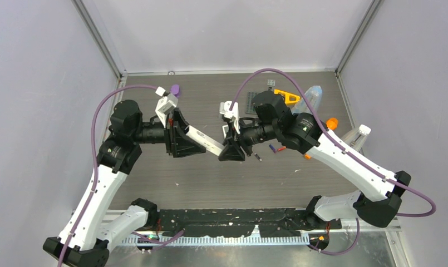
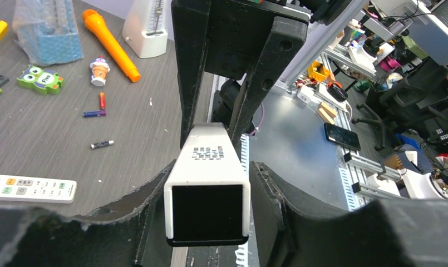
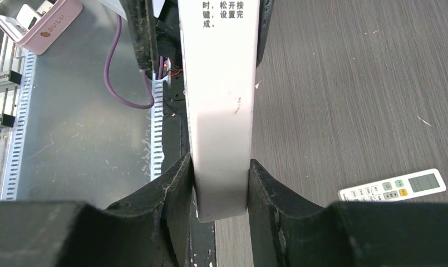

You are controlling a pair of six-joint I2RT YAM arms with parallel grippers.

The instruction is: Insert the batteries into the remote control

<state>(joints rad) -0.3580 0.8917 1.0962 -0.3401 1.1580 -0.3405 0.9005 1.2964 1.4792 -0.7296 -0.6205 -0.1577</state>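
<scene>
A long white remote control (image 1: 205, 139) hangs in the air between both arms, its back side up. My right gripper (image 1: 231, 146) is shut on its right end, and both fingers (image 3: 174, 189) press its sides (image 3: 221, 100). My left gripper (image 1: 182, 133) surrounds the other end, whose dark window (image 2: 207, 214) faces the left wrist camera. Those fingers (image 2: 277, 194) stand close on either side, and contact is unclear. Three batteries lie on the table: a red one (image 2: 102, 100), a blue one (image 2: 93, 114) and a blackish one (image 2: 102, 144).
A second white remote (image 2: 29, 188) with coloured buttons lies flat on the table (image 3: 377, 83). Further back are an orange microphone toy (image 2: 110, 44), a green monster toy (image 2: 39, 79), a small figure (image 2: 99, 71), a white metronome (image 2: 146, 28) and a bagged blue block (image 2: 46, 30).
</scene>
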